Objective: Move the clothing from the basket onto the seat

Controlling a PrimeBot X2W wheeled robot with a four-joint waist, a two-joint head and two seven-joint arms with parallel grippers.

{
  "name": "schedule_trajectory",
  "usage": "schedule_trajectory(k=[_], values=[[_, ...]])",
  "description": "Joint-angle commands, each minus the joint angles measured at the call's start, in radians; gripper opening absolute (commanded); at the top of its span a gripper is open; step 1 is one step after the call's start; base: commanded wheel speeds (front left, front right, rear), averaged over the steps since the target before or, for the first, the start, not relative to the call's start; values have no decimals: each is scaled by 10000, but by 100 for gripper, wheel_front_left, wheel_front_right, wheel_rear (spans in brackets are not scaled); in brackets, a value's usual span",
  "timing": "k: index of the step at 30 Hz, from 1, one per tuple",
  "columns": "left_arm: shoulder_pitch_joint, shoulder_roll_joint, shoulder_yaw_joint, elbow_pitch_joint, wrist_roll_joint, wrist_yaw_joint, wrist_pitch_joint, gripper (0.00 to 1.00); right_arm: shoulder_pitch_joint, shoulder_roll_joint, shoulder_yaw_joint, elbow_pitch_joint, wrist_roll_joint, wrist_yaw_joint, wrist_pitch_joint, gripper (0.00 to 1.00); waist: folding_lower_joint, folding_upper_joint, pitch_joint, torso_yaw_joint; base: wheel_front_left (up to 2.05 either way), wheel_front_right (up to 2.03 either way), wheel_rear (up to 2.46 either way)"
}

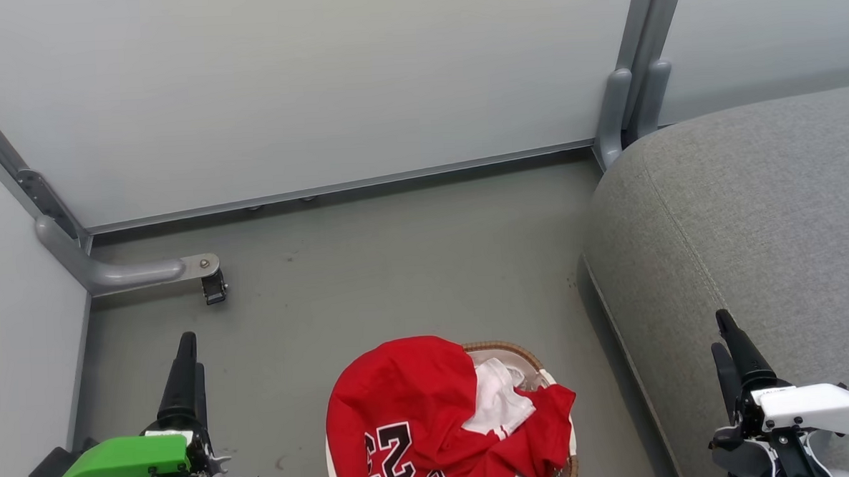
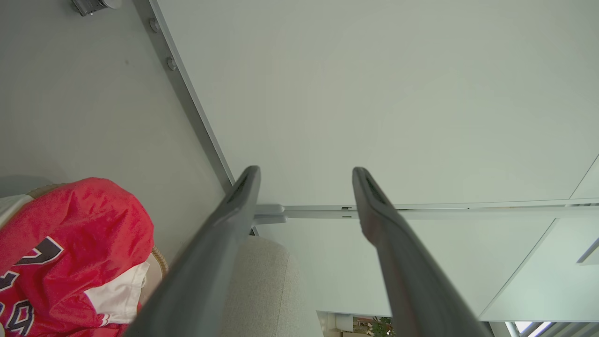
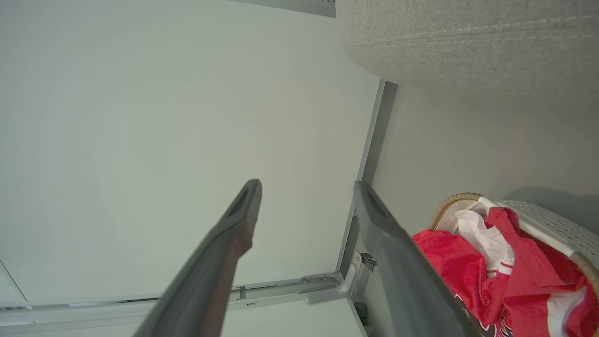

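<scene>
Head view: the basket (image 1: pixel 507 349) sits at the bottom centre of the frame on the grey floor (image 1: pixel 411 268), its lower part cut off by the frame edge, so its long axis cannot be judged. The clothing (image 1: pixel 403 404) is heaped inside it and spills over the left rim. The red mass is wider than it is tall in the frame, running from lower left to right. The jersey's "23" reads upside down, the tops of its digits pointing to the bottom edge. A fold of white fabric (image 1: pixel 499 400) lies in the upper right of the heap, and whether it is trim or something else cannot be told. The seat (image 1: pixel 753 217) occupies the right side, apart from the basket with a strip of floor between them. Its near edge and stitched seam run diagonally from upper centre-right down to lower right. Nothing red lies on it. The left gripper (image 1: pixel 191 352) stands at lower left and the right gripper (image 1: pixel 720 329) at lower right, over the seat's edge. The fingers of both point up the frame. In the wrist views each pair of jaws is spread wide with nothing between them. Pale wall panels (image 1: pixel 317 78) fill the top.
</scene>
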Motion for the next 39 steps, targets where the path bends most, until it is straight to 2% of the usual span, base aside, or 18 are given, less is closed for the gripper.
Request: schedule_trajectory(k=[1, 7, 26, 39], values=[[-120, 54, -56, -242, 287, -14, -124, 100, -98, -90, -49, -223, -276, 1, -129, 100, -1, 4, 1, 5, 0, 0, 0], [-150, 62, -199, -396, 1250, -18, -369, 100, -85, -103, -164, -348, -1170, 2, -372, 100, -1, 6, 7, 22, 0, 0, 0], [-68, 85, -618, -943, 5458, -31, -1051, 100, -17, -135, -217, -1061, -5648, 3, -1058, 100, -1, 10, 35, 67, 0, 0, 0], [105, 99, -844, -834, 7699, 69, -1453, 100, 106, -154, 42, -1196, -8025, 3, -1472, 100, -1, 13, 44, 146, 0, 0, 0]])
